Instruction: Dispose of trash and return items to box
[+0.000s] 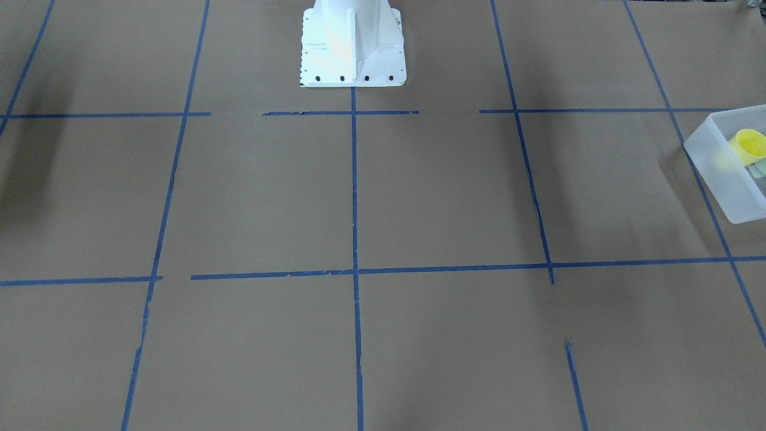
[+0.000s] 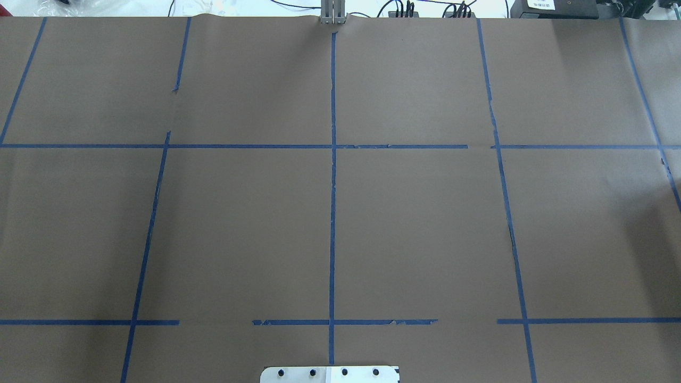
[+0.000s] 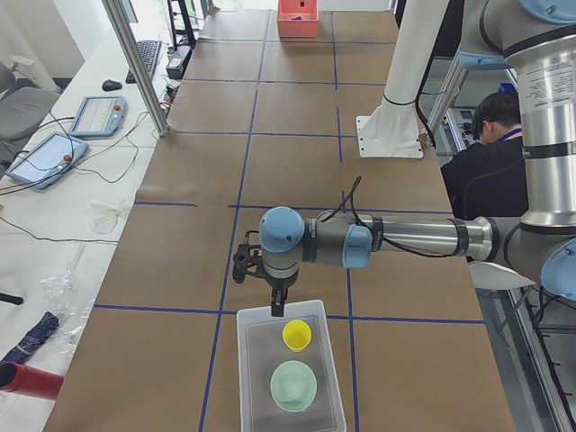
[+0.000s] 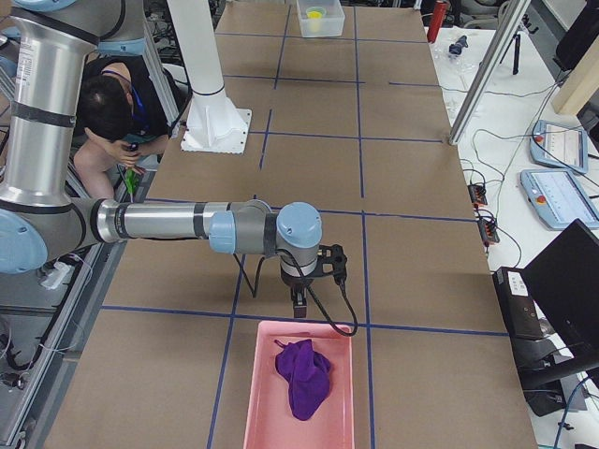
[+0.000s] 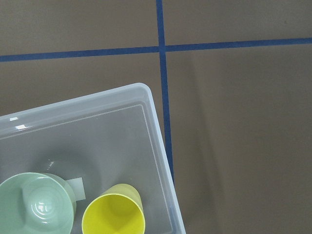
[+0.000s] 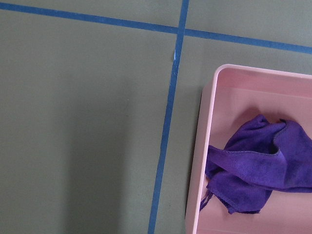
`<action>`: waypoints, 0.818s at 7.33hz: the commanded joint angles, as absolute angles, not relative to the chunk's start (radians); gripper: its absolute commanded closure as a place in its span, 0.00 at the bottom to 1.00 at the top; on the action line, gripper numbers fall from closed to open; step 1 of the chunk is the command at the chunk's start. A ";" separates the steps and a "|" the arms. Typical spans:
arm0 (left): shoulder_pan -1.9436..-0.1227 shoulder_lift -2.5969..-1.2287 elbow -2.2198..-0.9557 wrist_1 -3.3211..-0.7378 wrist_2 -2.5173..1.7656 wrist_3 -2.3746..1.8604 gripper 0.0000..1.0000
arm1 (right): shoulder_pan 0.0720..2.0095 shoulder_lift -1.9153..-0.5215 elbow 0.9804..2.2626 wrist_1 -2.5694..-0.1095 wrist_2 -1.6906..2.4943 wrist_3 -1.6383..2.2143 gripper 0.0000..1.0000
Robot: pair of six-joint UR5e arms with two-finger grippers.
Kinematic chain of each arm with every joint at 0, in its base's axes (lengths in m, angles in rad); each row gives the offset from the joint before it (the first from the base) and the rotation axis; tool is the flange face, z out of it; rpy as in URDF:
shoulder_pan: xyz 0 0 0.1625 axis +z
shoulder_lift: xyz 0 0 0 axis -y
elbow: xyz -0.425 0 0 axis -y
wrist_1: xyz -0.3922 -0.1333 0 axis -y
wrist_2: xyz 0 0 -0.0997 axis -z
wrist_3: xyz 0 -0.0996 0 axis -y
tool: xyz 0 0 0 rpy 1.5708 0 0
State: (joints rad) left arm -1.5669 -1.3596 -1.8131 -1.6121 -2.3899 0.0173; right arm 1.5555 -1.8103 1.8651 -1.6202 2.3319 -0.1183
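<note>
The frosted-white box [image 3: 246, 378] stands at the table's left end and also shows in the front view [image 1: 715, 173]. The yellow cup [image 3: 296, 335] and the mint-green bowl [image 3: 293, 385] sit inside it, as the left wrist view shows for the cup [image 5: 113, 214], the bowl [image 5: 36, 204] and the box wall [image 5: 157, 139]. My left gripper [image 3: 277, 310] hangs over the box's near rim, beside the cup; I cannot tell whether it is open. My right gripper [image 4: 299, 308] hangs at the rim of a pink tray [image 4: 251, 402] that holds a purple cloth [image 4: 304, 374]; I cannot tell its state.
The right wrist view shows the pink tray's rim [image 6: 201, 146] and the cloth [image 6: 258, 170]. The white robot base [image 1: 353, 48] stands at the table's middle. A seated person [image 3: 490, 135] is behind the robot. Tablets [image 3: 45, 155] and cables lie on the side bench.
</note>
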 commanded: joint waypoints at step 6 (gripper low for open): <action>-1.571 -1.370 -1.827 -1.612 -2.390 0.017 0.00 | 1.557 -1.812 1.875 -1.612 2.335 -0.118 0.00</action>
